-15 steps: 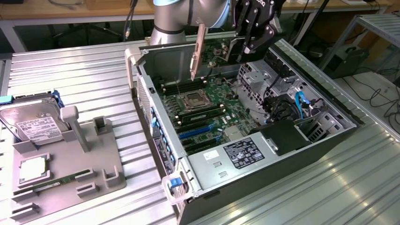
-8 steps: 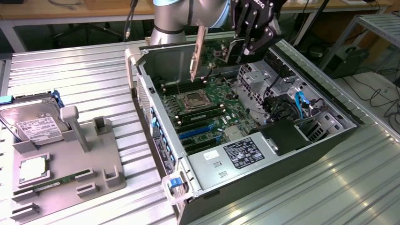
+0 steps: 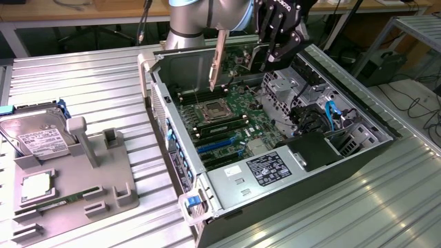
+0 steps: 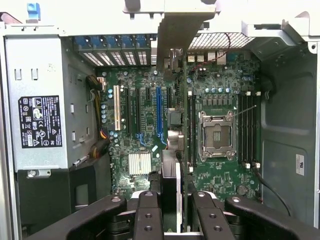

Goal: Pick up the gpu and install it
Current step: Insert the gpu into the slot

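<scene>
The gripper (image 4: 170, 220) is clamped on the gpu (image 4: 170, 187), holding the card edge-on above the open computer case (image 3: 386, 129), with its silver bracket (image 3: 219, 57) hanging toward the case's rear wall. In the wrist view the card sits over the motherboard (image 4: 225, 175), seemingly nearer the blue expansion slot (image 4: 159, 112) than the CPU socket. The risk I see is misalignment: lowered off-line, the card's edge could land on the socket, the memory slots (image 4: 247, 127) or small board components instead of seating. The bracket could also catch the rear wall, twisting the card in the grip.
</scene>
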You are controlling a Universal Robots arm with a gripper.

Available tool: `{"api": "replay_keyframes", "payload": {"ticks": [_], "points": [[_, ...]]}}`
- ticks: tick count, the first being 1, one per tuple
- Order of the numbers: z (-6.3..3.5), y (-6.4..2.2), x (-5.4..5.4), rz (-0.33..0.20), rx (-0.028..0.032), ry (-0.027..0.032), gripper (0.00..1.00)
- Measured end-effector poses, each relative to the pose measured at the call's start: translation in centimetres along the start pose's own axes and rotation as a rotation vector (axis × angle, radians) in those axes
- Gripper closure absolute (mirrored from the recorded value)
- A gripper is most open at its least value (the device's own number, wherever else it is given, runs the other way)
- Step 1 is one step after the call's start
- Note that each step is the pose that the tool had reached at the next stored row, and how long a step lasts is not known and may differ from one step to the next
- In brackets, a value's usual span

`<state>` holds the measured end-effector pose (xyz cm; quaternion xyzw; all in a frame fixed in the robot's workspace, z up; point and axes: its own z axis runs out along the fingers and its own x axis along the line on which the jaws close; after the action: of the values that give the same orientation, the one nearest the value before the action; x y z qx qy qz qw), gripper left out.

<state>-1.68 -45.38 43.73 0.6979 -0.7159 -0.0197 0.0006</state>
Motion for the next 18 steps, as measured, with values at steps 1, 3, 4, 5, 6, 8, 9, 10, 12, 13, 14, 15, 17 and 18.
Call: {"api": "replay_keyframes", "payload": {"ticks": [1, 3, 4, 5, 6, 8, 9, 10, 12, 13, 14, 15, 17, 18], "points": [[0.04, 0.0, 0.0, 0.0, 0.0, 0.0, 0.72], [0.12, 0.0, 0.0, 0.0, 0.0, 0.0, 0.72], [0.16, 0.0, 0.01, 0.0, 0.0, 0.0, 0.72], [0.19, -0.01, 0.0, 0.0, -0.0001, 0.0001, 0.72], [0.22, -0.01, 0.01, 0.0, 0.0, 0.0, 0.72], [0.3, -0.01, 0.01, 0.0, 0.0, 0.0, 0.72], [0.35, -0.01, 0.01, 0.0, 0.0, 0.0, 0.72], [0.41, 0.0, 0.01, 0.0, 0.0, 0.0, 0.72], [0.54, 0.02, 0.02, 0.0, 0.0, 0.0, 0.72], [0.61, 0.01, 0.02, 0.0, 0.0, 0.0, 0.72], [0.66, 0.01, 0.02, 0.0, -0.0001, 0.0001, 0.72], [0.73, 0.01, 0.02, 0.0, 0.0, 0.0001, 0.72], [0.89, 0.01, 0.03, 0.0, 0.0, 0.0, 0.72], [0.93, 0.0, 0.03, 0.0, 0.0, 0.0, 0.72]]}}
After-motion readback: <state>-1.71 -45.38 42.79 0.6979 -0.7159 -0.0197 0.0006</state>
